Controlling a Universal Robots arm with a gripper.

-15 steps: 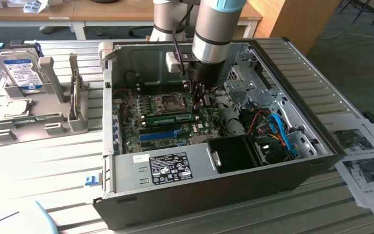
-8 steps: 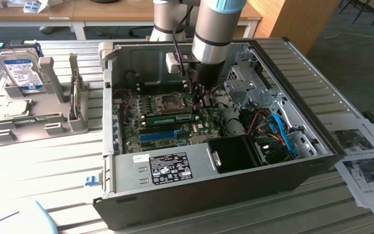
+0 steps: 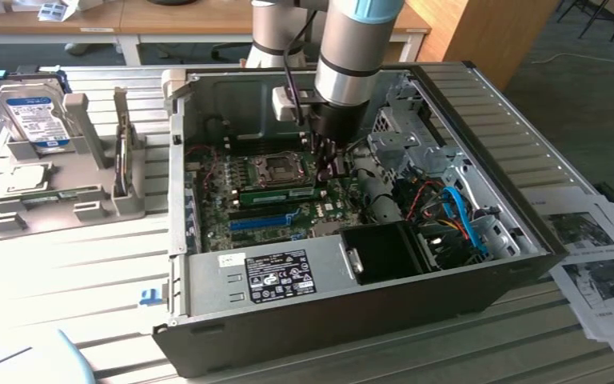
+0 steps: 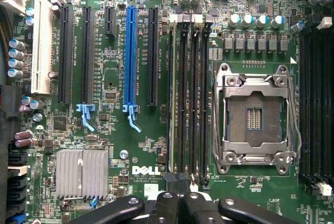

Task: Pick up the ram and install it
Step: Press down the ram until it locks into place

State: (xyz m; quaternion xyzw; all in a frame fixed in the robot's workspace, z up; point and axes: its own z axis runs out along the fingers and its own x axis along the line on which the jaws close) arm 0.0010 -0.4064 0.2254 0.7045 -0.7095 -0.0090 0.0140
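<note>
The ram is a long green stick lying in a slot on the motherboard, just in front of the CPU socket. From the wrist it is seen edge-on as a thin pale line in the first of several black memory slots. My gripper reaches down into the open computer case, over the end of the ram on the exterior view's right. Its black fingers are shut together with nothing visibly between them, the gripper in line with the ram's slot. Whether the tips touch the ram I cannot tell.
The case walls surround the board. A CPU socket, a blue slot and a heat sink lie nearby. A black fan shroud and cables sit on the exterior view's right. A hard drive stands in a grey holder outside, and papers lie beside the case.
</note>
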